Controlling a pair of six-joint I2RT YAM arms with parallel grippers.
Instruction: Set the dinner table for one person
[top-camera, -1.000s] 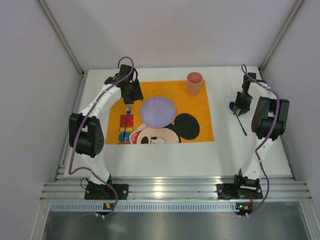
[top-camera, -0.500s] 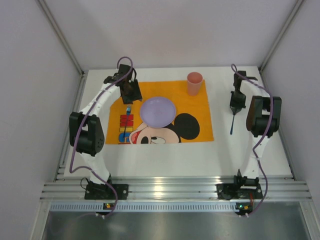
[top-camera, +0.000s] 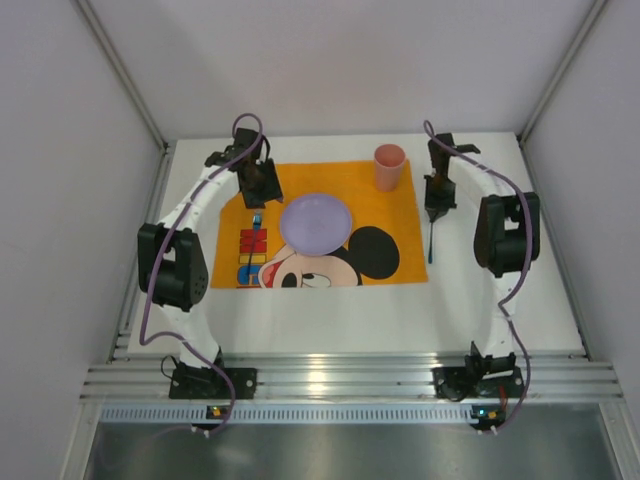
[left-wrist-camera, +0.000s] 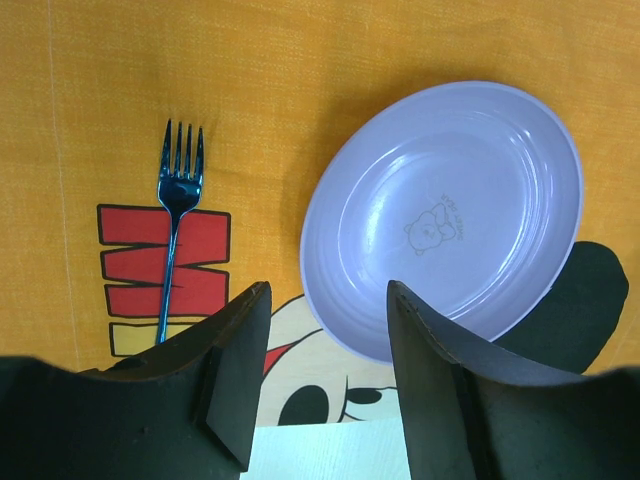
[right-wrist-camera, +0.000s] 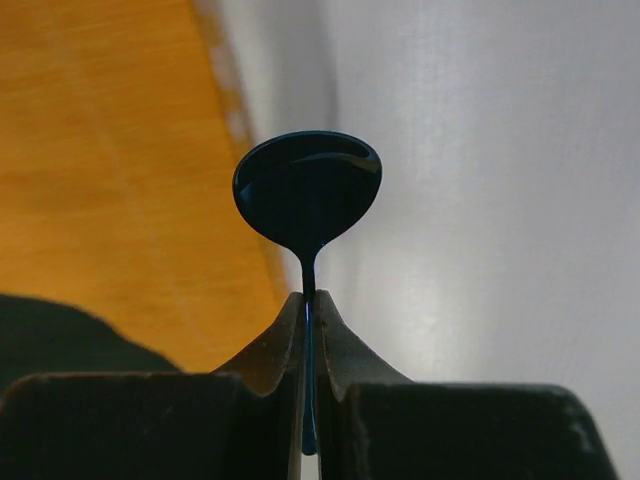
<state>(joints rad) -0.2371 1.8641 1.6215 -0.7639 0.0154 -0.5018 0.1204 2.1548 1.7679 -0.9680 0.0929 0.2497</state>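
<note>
We see bright, even overhead light in the top view; the dinner table (top-camera: 330, 320) carries faint shadows, and the metal rail (top-camera: 320, 385) glares at 6 o'clock. Soft highlights streak the plate (left-wrist-camera: 450, 210). At the right wrist the spoon (right-wrist-camera: 308, 190) is sharp, the placemat (right-wrist-camera: 110, 180) at 9 o'clock blurred

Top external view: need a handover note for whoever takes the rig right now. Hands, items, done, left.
Left hand: open, empty, above the orange placemat near the fork.
Right hand: shut on the blue spoon, at the placemat's right edge over the dinner table.
Done: purple plate mid-placemat, fork to its left, pink cup at the far right corner.
Left: lay the spoon, probably right of the plate, then release.
</note>
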